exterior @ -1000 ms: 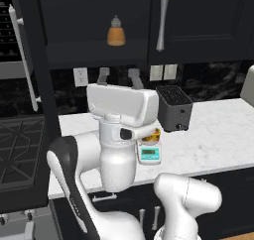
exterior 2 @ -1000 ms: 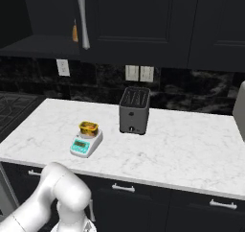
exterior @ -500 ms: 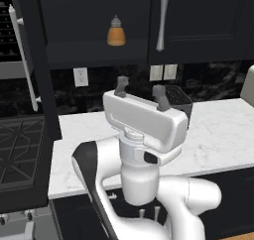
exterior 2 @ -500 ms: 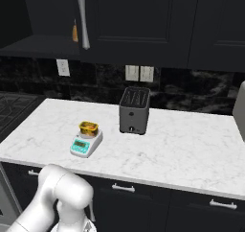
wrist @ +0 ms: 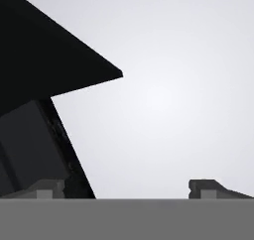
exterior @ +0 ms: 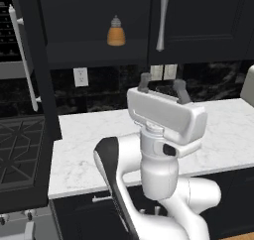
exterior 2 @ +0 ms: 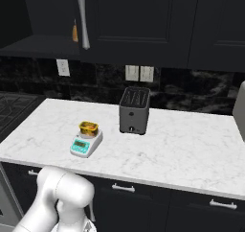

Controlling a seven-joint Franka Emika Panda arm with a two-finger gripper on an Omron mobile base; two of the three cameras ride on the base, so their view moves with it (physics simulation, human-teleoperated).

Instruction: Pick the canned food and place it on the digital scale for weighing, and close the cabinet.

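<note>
The tin (exterior 2: 88, 127) sits on the scale (exterior 2: 86, 143) near the desk's (exterior 2: 182, 145) front-left corner. The empty hand (exterior: 161, 88), fingers apart, points up. The cabinet (exterior: 30, 60) door is still open.

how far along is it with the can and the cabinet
Not done yet: the can sits on the scale. In hand: nothing; the end effector is open and empty, raised above the counter and pointing up. Left: the cabinet door stands open, showing an orange bottle on the shelf.
</note>
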